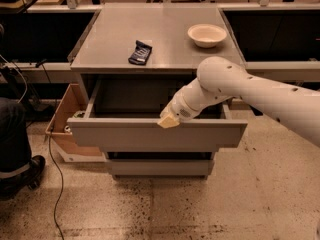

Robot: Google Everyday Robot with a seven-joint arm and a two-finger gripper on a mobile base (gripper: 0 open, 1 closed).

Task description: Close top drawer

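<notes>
Your white arm point(270, 96) is slanting in from the right edge of the view and bending at a rounded elbow point(220, 76). From there the wrist point(192, 101) is angling down and leftward, and your gripper point(169, 120) is pointing downward at its low end, near the view's centre.

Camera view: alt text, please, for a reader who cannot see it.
The hand of a white robot arm is at the upper edge of the open top drawer's front panel, in a grey cabinet. A pale bowl and a dark packet sit on top.
</notes>
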